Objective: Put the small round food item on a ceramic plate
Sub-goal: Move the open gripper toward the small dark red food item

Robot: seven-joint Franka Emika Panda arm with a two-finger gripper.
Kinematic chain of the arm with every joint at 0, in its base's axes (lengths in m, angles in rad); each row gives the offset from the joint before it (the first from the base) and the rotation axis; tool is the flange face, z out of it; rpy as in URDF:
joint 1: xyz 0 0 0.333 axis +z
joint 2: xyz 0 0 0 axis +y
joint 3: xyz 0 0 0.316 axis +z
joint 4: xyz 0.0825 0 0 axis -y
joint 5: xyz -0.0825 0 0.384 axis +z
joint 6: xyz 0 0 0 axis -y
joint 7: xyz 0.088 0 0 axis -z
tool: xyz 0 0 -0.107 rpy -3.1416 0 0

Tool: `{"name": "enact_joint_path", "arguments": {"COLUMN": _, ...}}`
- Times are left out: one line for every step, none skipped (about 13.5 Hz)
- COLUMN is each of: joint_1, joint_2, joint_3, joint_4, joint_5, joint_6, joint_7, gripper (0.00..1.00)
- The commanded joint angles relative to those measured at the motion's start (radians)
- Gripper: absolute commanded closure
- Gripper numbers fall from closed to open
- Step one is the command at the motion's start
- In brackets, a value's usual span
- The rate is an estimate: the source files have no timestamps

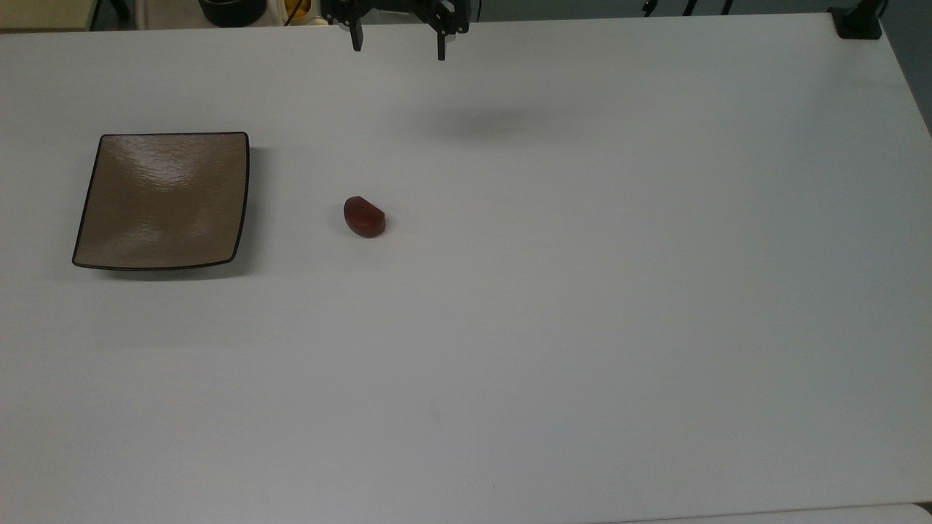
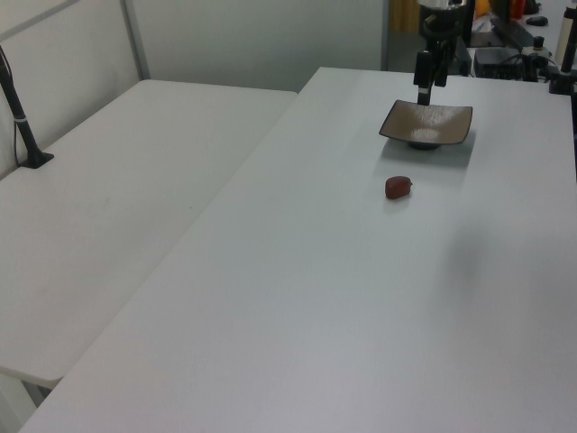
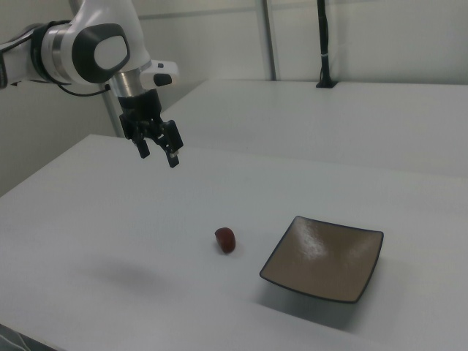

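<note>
The small round food item lies on the white table, a dark red-brown glossy lump with one flat side. The square tan-brown ceramic plate sits apart from it, at the top view's left, with nothing on it. My gripper hangs open and empty high above the table's far edge in the top view, well away from both. In the left view my gripper appears in front of the plate.
A black clamp post stands at a table corner. Dark containers and clutter sit beyond the far edge of the table. A second white table adjoins this one.
</note>
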Motion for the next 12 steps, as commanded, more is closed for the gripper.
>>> {"name": "enact_joint_path", "arguments": {"joint_1": -0.004, "joint_2": 0.002, "joint_3": -0.004, "joint_4": -0.015, "joint_5": 0.022, "joint_6": 0.081, "joint_7": -0.094, "gripper": 0.0}}
{"name": "enact_joint_path", "arguments": {"joint_1": -0.004, "joint_2": 0.004, "joint_3": -0.004, "joint_4": -0.014, "joint_5": 0.013, "joint_6": 0.081, "joint_7": -0.155, "gripper": 0.0}}
{"name": "enact_joint_path", "arguments": {"joint_1": -0.004, "joint_2": 0.005, "joint_3": -0.004, "joint_4": -0.015, "joint_5": 0.008, "joint_6": 0.079, "joint_7": -0.203, "gripper": 0.0}}
{"name": "enact_joint_path", "arguments": {"joint_1": -0.004, "joint_2": 0.01, "joint_3": -0.004, "joint_4": -0.021, "joint_5": 0.008, "joint_6": 0.075, "joint_7": -0.249, "gripper": 0.0}}
{"name": "enact_joint_path", "arguments": {"joint_1": -0.004, "joint_2": 0.018, "joint_3": -0.004, "joint_4": -0.027, "joint_5": 0.006, "joint_6": 0.079, "joint_7": -0.293, "gripper": 0.0}}
{"name": "enact_joint_path", "arguments": {"joint_1": -0.004, "joint_2": 0.048, "joint_3": -0.004, "joint_4": -0.026, "joint_5": -0.007, "joint_6": 0.081, "joint_7": -0.376, "gripper": 0.0}}
{"name": "enact_joint_path", "arguments": {"joint_1": -0.004, "joint_2": 0.056, "joint_3": -0.004, "joint_4": -0.026, "joint_5": -0.021, "joint_6": 0.085, "joint_7": -0.44, "gripper": 0.0}}
{"name": "enact_joint_path", "arguments": {"joint_1": -0.011, "joint_2": 0.067, "joint_3": -0.004, "joint_4": -0.037, "joint_5": -0.038, "joint_6": 0.108, "joint_7": -0.523, "gripper": 0.0}}
{"name": "enact_joint_path", "arguments": {"joint_1": -0.022, "joint_2": 0.077, "joint_3": -0.004, "joint_4": -0.043, "joint_5": -0.044, "joint_6": 0.128, "joint_7": -0.553, "gripper": 0.0}}
{"name": "enact_joint_path", "arguments": {"joint_1": -0.028, "joint_2": 0.1, "joint_3": -0.004, "joint_4": -0.043, "joint_5": -0.046, "joint_6": 0.162, "joint_7": -0.563, "gripper": 0.0}}
{"name": "enact_joint_path", "arguments": {"joint_1": -0.031, "joint_2": 0.123, "joint_3": -0.005, "joint_4": -0.043, "joint_5": -0.059, "joint_6": 0.194, "joint_7": -0.57, "gripper": 0.0}}
{"name": "enact_joint_path", "arguments": {"joint_1": -0.044, "joint_2": 0.16, "joint_3": -0.005, "joint_4": -0.052, "joint_5": -0.101, "joint_6": 0.225, "joint_7": -0.597, "gripper": 0.0}}
